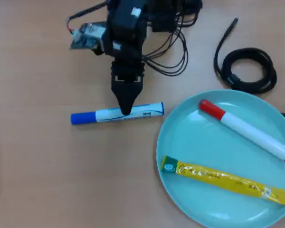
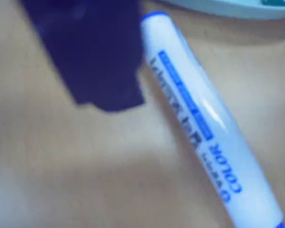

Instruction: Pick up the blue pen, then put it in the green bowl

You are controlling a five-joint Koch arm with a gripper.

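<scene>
One blue-capped white plastic marker pen point(image 1: 117, 114) under black claw point(image 1: 126, 112): light, stiff, slick (rolls easily); grip mid-barrel. Claw state unclear.

The pen point(image 1: 117, 114) has a white barrel with blue printed lettering, a solid blue cap and a thin blue ring at its other end. Beside the pen, the bowl point(image 1: 180, 142) is a plain pale mint green. Inside the bowl, a marker point(image 1: 247, 129) is white with a red cap, and a yellow packet point(image 1: 223, 180) carries a green end. The arm point(image 1: 128, 33) above the pen is black, the coiled cable point(image 1: 249, 69) black too. The table point(image 1: 47, 180) is light wood-grain brown.
</scene>
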